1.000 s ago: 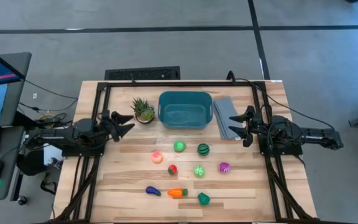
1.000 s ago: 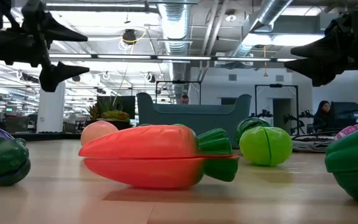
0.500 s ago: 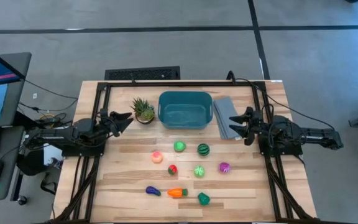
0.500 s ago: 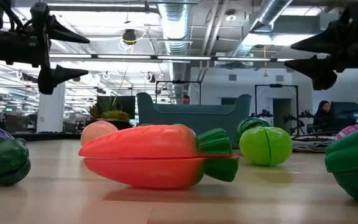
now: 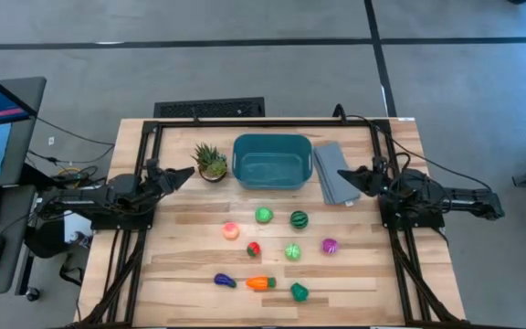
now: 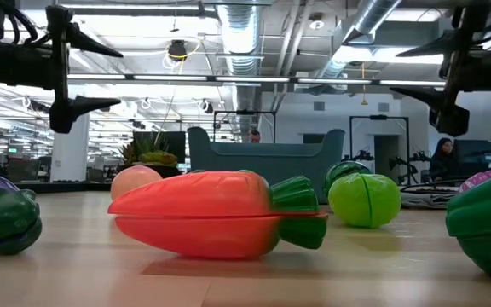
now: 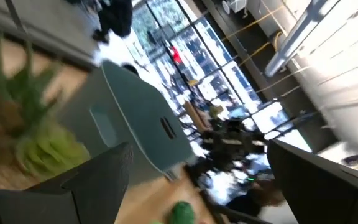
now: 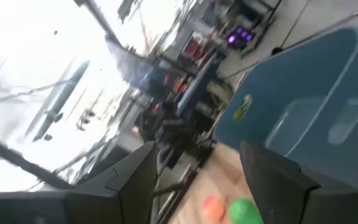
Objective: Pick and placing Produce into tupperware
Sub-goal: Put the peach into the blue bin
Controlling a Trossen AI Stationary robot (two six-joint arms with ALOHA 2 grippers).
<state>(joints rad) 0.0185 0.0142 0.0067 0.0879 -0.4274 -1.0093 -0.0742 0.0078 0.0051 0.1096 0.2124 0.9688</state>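
Teal plastic tub (image 5: 272, 162): far centre, holding nothing (produce (image 5: 264, 216) near it).
Left gripper (image 5: 184, 173): spread, far left.
Right gripper (image 5: 347, 175): partly open, far right.

From my station the surface (image 5: 199, 265) reads as pale wooden planks with visible grain and a soft satin sheen. The carrot (image 6: 216, 213) looks like smooth moulded plastic, glossy enough to catch the ceiling lights, and the green ball (image 6: 365, 199) beside it has the same shiny finish. The tupperware (image 5: 271, 162) appears to be smooth teal plastic, slightly translucent I think, though the wrist views are blurred. The grey slab (image 5: 331, 174) looks matt and ribbed.
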